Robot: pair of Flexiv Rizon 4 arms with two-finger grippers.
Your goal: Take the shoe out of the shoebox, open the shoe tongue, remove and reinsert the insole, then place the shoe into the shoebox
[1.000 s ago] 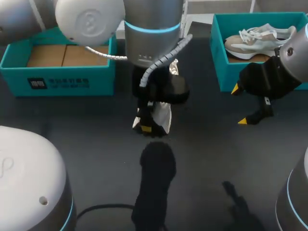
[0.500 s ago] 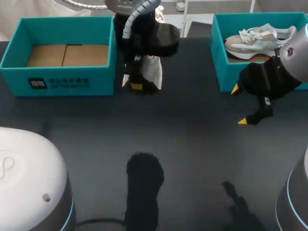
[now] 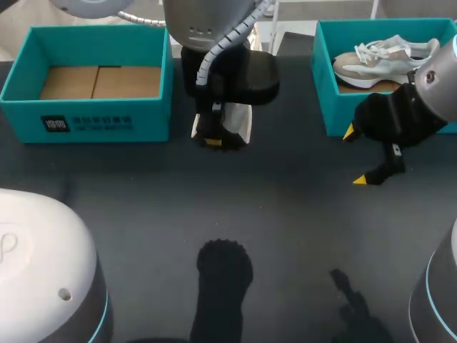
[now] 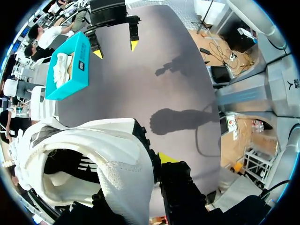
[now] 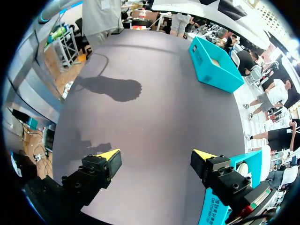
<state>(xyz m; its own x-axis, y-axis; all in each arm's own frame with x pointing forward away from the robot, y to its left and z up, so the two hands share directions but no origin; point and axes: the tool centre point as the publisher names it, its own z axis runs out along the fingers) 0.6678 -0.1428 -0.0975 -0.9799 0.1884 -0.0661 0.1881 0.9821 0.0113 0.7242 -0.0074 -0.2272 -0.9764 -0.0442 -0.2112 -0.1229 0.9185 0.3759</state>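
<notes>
Our left tool (image 3: 214, 139) grips the white shoe (image 3: 240, 120) beside the teal cardboard shoebox (image 3: 150, 121), whose black label (image 3: 86, 123) we cannot read, while our right tool (image 3: 355, 156) hangs wide over the dark bench (image 3: 285, 214).

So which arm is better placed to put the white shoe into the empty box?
Left. The left tool grips the white shoe beside the empty box; the right tool is open, empty, by the other box.
</notes>
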